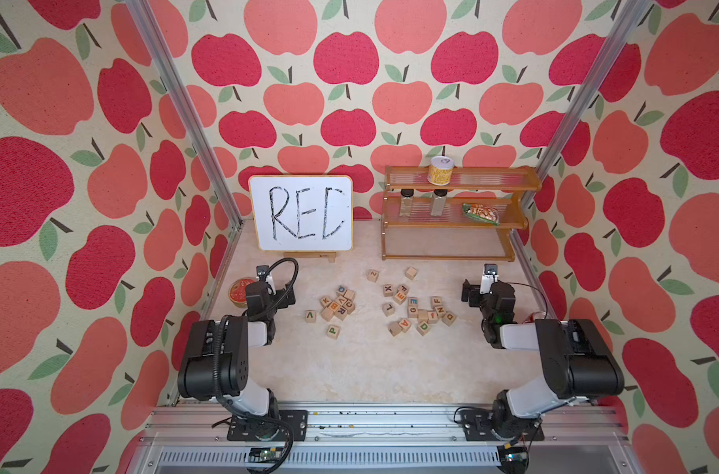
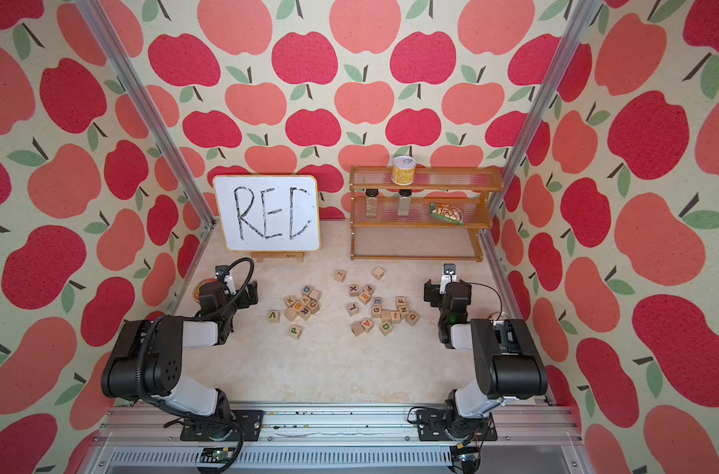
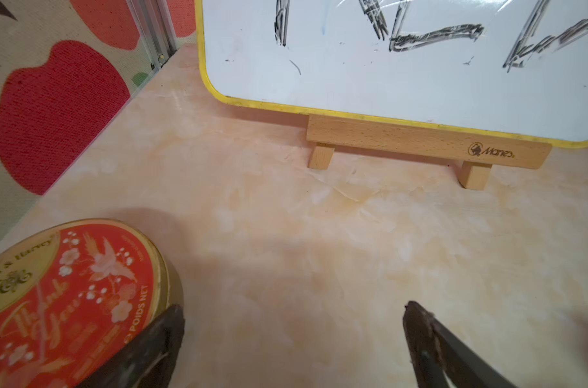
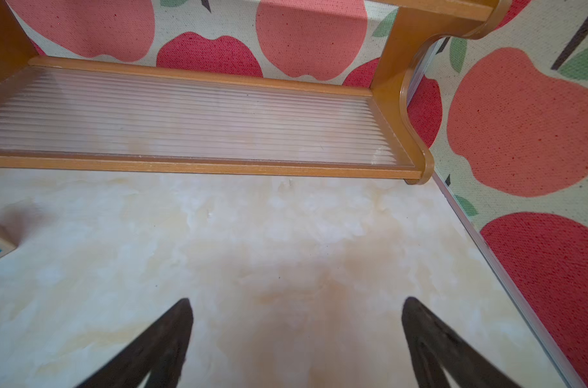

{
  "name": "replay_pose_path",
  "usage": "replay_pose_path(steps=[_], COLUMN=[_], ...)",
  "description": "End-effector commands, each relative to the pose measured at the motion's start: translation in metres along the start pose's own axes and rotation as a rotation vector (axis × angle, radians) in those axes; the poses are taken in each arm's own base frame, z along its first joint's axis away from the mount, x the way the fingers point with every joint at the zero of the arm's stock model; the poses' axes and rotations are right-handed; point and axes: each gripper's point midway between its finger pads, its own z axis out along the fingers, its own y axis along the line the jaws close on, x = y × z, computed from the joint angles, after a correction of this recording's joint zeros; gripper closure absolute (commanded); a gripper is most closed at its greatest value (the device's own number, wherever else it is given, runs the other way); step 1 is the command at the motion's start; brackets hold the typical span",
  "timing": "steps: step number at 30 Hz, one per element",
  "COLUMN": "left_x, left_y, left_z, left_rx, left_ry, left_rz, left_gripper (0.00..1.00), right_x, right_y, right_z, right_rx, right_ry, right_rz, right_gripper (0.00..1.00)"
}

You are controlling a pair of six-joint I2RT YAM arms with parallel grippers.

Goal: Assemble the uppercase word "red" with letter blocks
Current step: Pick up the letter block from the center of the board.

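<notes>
Both open and empty, my left hand and right hand hover over the marbled desk. Mid-desk lie the pale wooden purple-R cube nearer its left edge, and the teal-green-E cube and green-D cube nearer its right.

Whiteboard top beyond frame edge.

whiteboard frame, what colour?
Yellow. The whiteboard frame is a thin yellow rim around the white surface, and it shows best in the left wrist view.
</notes>
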Motion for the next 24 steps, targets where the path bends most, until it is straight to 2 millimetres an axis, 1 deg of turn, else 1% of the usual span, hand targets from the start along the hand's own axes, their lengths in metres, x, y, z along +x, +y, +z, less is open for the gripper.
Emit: replay_pose_path(steps=[1,24], left_x=[-0.0054,-0.0051], left_y=[0.0006,0.0008], left_z=[-0.0004,-0.0007], left_rx=[-0.007,-0.006], left_ry=[-0.026,-0.025], left_rz=[0.024,0.023], left_gripper=[0.01,0.01], right_x=[-0.0006,0.001], right_y=[-0.002,-0.0028], right_z=[-0.0006,-0.0001], right_rx=[0.001,-0.02], right_ry=[-0.01,0.0], right_rz=[-0.004,0.011], right_gripper=[0.01,0.01])
